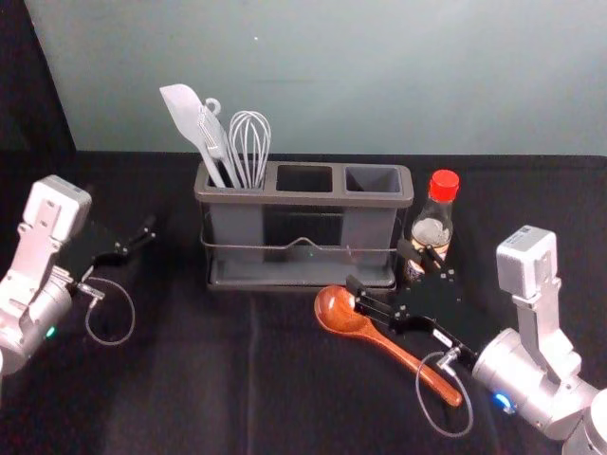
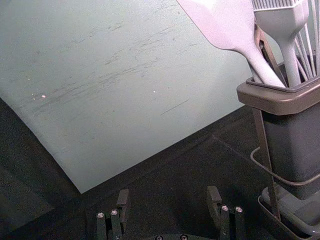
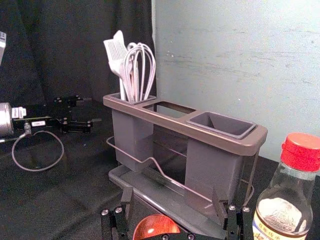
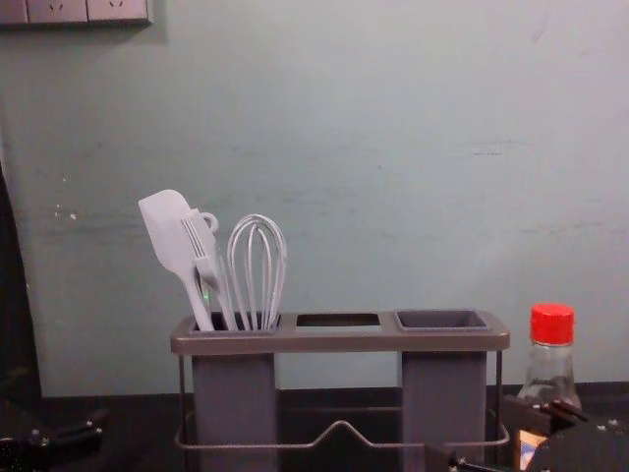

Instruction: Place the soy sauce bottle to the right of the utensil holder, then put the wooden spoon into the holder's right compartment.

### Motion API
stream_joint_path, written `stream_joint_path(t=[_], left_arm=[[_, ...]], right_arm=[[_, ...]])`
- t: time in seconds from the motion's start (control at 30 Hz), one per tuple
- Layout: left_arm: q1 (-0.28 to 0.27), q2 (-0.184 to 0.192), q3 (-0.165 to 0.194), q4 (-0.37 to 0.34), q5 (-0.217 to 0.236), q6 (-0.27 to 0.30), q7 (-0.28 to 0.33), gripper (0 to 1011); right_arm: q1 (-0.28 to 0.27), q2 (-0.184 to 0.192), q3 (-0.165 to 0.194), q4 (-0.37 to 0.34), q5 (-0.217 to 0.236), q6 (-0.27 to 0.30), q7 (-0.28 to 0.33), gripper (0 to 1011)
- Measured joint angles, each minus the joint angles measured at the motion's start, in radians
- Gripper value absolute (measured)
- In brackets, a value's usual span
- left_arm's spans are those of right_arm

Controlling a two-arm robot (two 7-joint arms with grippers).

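The wooden spoon [image 1: 337, 311] lies just on the robot's side of the open right claw [image 3: 172, 193], its handle slanting toward the robot and rightward. The left claw [image 2: 168, 196], also open, waits left of the utensil holder [image 1: 303, 198].

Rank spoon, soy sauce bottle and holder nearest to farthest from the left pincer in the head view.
1. Utensil holder, to the pincer's right.
2. Wooden spoon, in front of the holder.
3. Soy sauce bottle, right of the holder.
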Motion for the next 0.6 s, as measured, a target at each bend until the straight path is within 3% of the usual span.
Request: stream_joint_path(t=[0.3, 0.5, 0.6], left_arm=[[0.0, 0.0, 0.0, 0.0, 0.0, 0.0, 0.0, 1000], [0.0, 0.0, 0.0, 0.0, 0.0, 0.0, 0.0, 1000], [0.0, 0.0, 0.0, 0.0, 0.0, 0.0, 0.0, 1000]], right_arm=[[0.001, 0.0, 0.0, 0.0, 0.0, 0.002, 0.001, 1000], [0.02, 0.022, -0.022, -0.012, 0.019, 0.157, 0.017, 1000], [0.025, 0.033, -0.028, -0.03, 0.027, 0.205, 0.018, 1000]])
